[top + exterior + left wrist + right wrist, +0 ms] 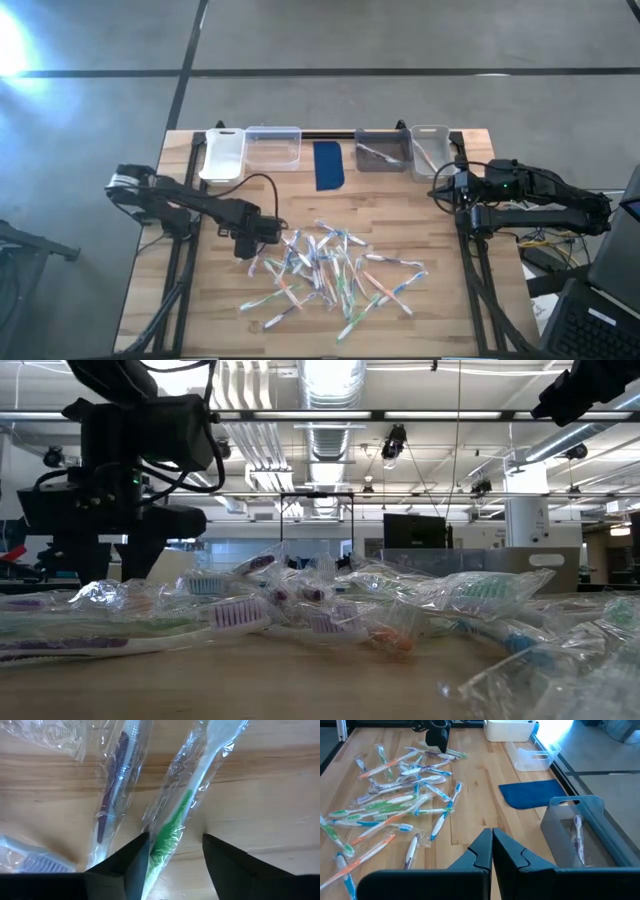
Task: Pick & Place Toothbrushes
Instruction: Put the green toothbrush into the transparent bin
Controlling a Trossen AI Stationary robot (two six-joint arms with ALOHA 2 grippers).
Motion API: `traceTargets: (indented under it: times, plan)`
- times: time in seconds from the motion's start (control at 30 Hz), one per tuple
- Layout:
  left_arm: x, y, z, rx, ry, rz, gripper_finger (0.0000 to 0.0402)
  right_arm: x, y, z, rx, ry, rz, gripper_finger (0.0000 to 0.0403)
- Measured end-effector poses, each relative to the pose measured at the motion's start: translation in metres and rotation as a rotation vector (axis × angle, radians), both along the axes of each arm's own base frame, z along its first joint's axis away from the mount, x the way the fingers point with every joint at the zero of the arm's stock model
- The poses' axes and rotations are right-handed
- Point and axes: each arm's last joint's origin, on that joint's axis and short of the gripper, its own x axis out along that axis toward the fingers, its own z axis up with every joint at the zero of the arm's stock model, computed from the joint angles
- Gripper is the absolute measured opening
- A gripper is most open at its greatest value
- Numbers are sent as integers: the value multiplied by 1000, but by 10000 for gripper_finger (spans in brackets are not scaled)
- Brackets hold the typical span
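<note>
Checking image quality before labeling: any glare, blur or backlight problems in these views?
High view: bright glare patch on the floor at top left; toothbrushes small but readable. Low view: ceiling lights blow out, left gripper reads as a silhouette, nearest wrappers blurred. Left wrist view: green toothbrush soft at close range, sheen on its wrapper. Right wrist view: blown-out glare beside the white bin.

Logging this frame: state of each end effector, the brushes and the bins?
left end effector: open, straddling a wrapped green toothbrush
right end effector: shut, empty, by the bins
toothbrush pile: wrapped, scattered on the table
grey bin: holds a toothbrush
clear bin: looks empty
</note>
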Motion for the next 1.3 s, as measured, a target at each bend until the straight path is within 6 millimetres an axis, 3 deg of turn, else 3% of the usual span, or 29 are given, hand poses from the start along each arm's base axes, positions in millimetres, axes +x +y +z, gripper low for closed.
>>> traceTargets:
  times: [0.5, 0.63, 0.8, 1.0, 1.17, 1.3]
  plan:
    - [-2, 0, 1, 2, 10, 31, 32, 0, 0, 0, 0, 0, 1, 8]
    - [-5, 1, 4, 26, 20, 33, 16, 0, 0, 0, 0, 0, 0, 8]
    - [-19, 4, 12, 103, 65, 43, 24, 0, 0, 0, 0, 0, 0, 8]
    - [-31, 4, 43, 115, 69, 94, 22, 0, 0, 0, 0, 0, 0, 8]
    - [-20, -1, 86, 72, -174, 199, 21, 0, 0, 0, 0, 0, 0, 8]
    - [1, -1, 128, 50, -531, 360, 23, 0, 0, 0, 0, 0, 0, 8]
